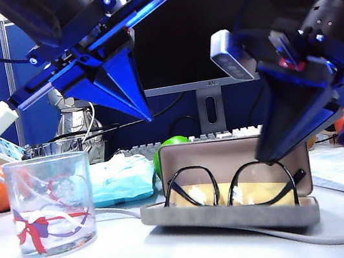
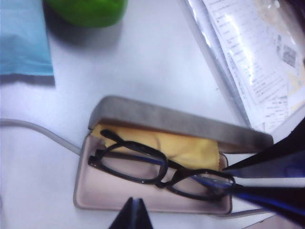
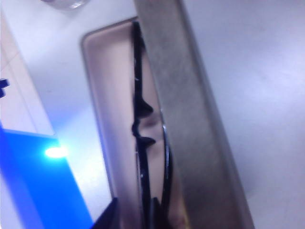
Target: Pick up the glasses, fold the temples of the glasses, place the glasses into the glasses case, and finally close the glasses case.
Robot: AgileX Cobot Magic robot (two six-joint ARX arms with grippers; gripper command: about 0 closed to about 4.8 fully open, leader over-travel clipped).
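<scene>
1. Sitting folded in the open glasses case [image 1: 238,213] now: the glasses [image 1: 230,188], lenses propped upright against a yellow cloth [image 2: 176,145] in the tray, the grey lid [image 2: 181,121] standing up behind them.
2. Placing step looks all but done; closing the lid not yet done.
3. Hovering high at the left of the exterior view: the left gripper [image 1: 147,114], blue fingers pressed together into one point, holding nothing, well above the case.
4. Seen from the left wrist view, that same closed tip [image 2: 135,214] near the front rim of the tray, apart from the frame.
5. Reaching down at the right end of the case: the right gripper [image 1: 269,154], dark fingers [image 1: 294,116] close over one end of the frame.
6. In the right wrist view, fingertips [image 3: 112,217] straddle the black frame [image 3: 143,143], narrowly parted; pinching it or just clear of it, cannot tell.
7. Next move, by judgement: get the right fingers free of the frame and clear of the tray without dragging the spectacles along.
8. Then push the upright lid forward and down from behind.
9. Worth watching: the lenses stand tall in the tray and may need to lie flatter for the lid to shut.
10. Also near: a ribbon-printed tumbler [image 1: 51,203] left of the case, well apart.
</scene>
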